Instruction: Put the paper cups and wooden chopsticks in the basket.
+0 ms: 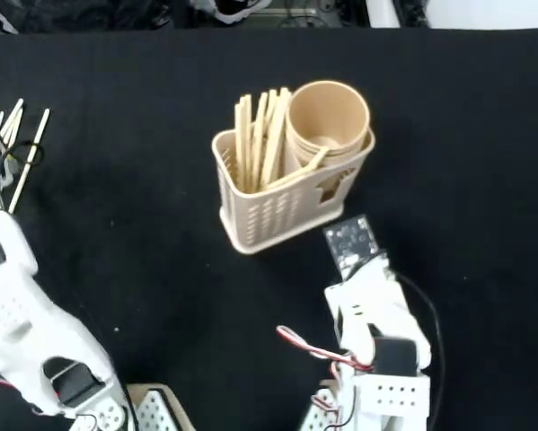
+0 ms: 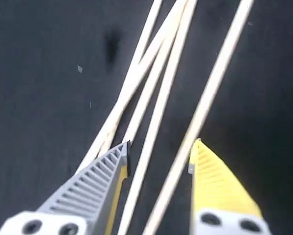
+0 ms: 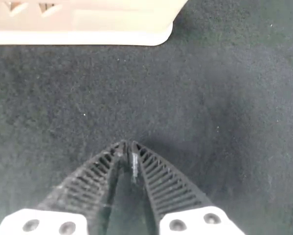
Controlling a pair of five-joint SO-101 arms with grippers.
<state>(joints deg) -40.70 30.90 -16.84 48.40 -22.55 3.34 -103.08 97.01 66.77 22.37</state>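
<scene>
Basket (image 1: 269, 215): stands upright near the middle of the black table (image 1: 116, 108). It already holds cups and a bundle of sticks.
Paper cups (image 1: 327, 117): nested and upright, mouth up, in the end of the basket nearer the right arm.
Chopsticks in basket (image 1: 260, 135): stand on end in the other half and lean against each other, with one lying slantwise across the cups' side.
Loose chopsticks (image 1: 26, 162): lie flat on the table at its far left edge, well apart from the basket. Their long axes run roughly away from the arms' base and lean a little toward the basket. In the left wrist view they fan out and some cross.
Left pincer (image 2: 161, 147): spread and low over the loose sticks, with two of them running between its tips and nothing pinched yet.
Right pincer (image 3: 128, 144): pressed together and empty, hanging just above the table near the basket's foot.
Step in hand: probably gathering the last sticks, as the cups look done.
Next move: likely calls for closing across the sticks' width, not along them, then tipping them upright over the basket.
</scene>
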